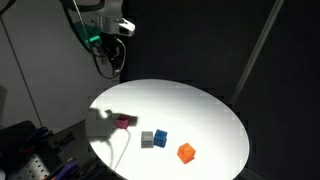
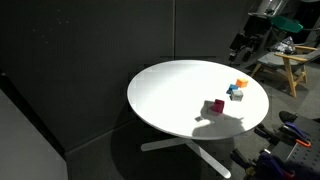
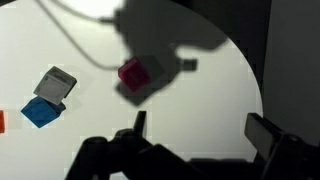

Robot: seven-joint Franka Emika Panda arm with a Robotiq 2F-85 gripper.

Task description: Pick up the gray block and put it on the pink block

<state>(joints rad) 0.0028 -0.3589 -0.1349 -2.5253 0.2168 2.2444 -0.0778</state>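
The gray block [image 1: 147, 139] sits on the round white table [image 1: 200, 105], touching the blue cube [image 1: 160, 138] beside it. It also shows in the wrist view [image 3: 56, 84] and in an exterior view [image 2: 233, 96]. The pink block [image 1: 124, 123] stands apart near the table edge, also in the wrist view [image 3: 135, 73] and in an exterior view [image 2: 215, 106]. My gripper [image 3: 195, 130] is open and empty, high above the table. In an exterior view it hangs at the top [image 1: 112, 45].
An orange cube [image 1: 186, 152] lies near the blue cube [image 3: 40, 111], also in an exterior view [image 2: 241, 84]. The arm's shadow falls over the pink block. Dark panels surround the table. A wooden armchair [image 2: 292, 62] stands beyond it.
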